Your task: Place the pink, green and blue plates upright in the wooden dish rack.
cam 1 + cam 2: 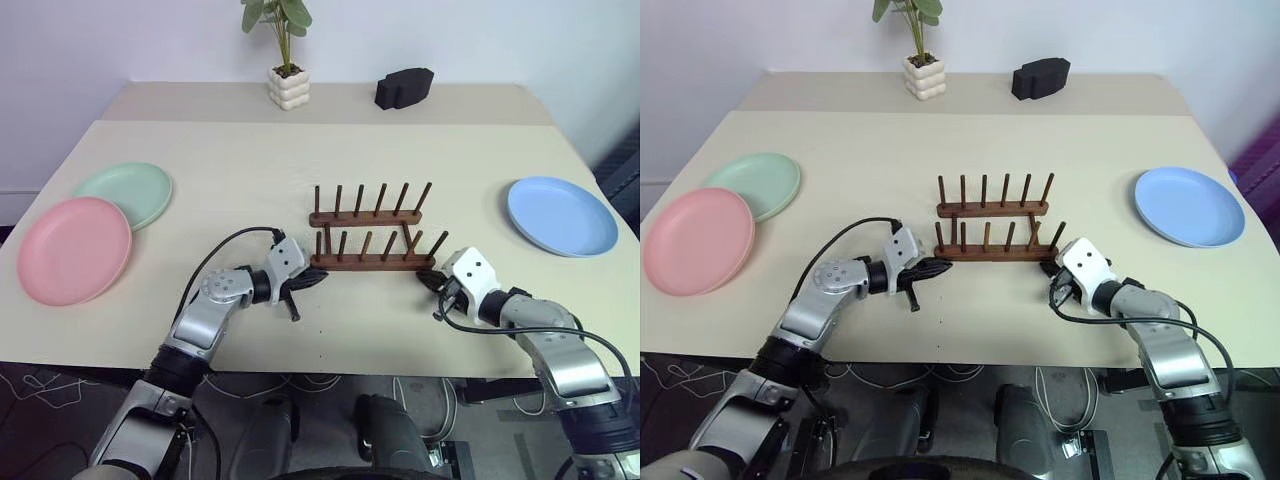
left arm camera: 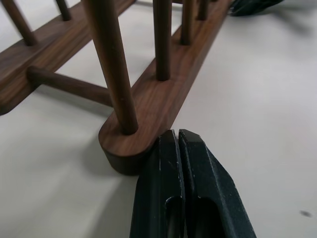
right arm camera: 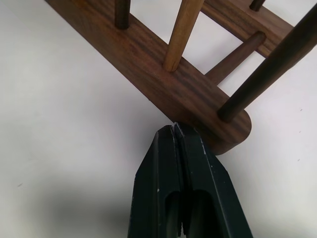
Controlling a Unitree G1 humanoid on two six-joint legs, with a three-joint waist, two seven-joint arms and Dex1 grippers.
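Both grippers are clenched empty: left gripper point(image 2: 177, 139) touches the rack point(image 1: 365, 262) at eight o'clock, right gripper point(image 3: 174, 131) at four.

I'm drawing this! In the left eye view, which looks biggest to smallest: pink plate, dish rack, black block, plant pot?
1. Pink plate and dish rack: they look about the same width, so I won't rank them.
2. Black block.
3. Plant pot.
The block and pot sit farther back, so they may look smaller than they are.
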